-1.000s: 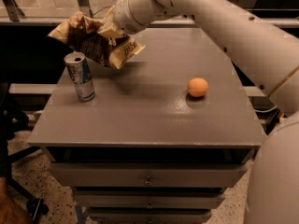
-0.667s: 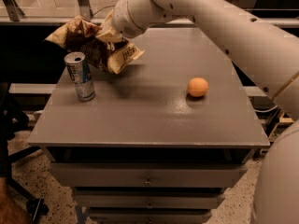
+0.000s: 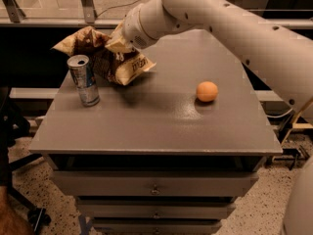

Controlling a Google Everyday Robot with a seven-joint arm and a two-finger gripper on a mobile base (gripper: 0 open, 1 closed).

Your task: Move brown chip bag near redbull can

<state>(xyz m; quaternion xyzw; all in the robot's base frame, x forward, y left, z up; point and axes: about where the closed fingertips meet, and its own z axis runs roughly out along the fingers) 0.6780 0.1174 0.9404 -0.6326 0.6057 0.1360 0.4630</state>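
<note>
The brown chip bag [image 3: 105,58] is a wrinkly dark-brown foil bag with pale yellow edges, at the table's back left. My gripper [image 3: 117,42] is at the end of the white arm reaching in from the right, and it is shut on the bag's upper part. The bag hangs tilted, its lower corner at or just above the table top. The redbull can [image 3: 83,80] stands upright just left and in front of the bag, close to it; I cannot tell whether they touch.
A small round orange fruit [image 3: 207,91] lies on the grey table [image 3: 156,126] at the right. Drawers sit below the table's front edge. A railing and dark glass run behind the table. My white arm spans the upper right.
The bag and my gripper have dropped slightly and shifted a little to the right, away from the can. The can and the orange have not moved.
</note>
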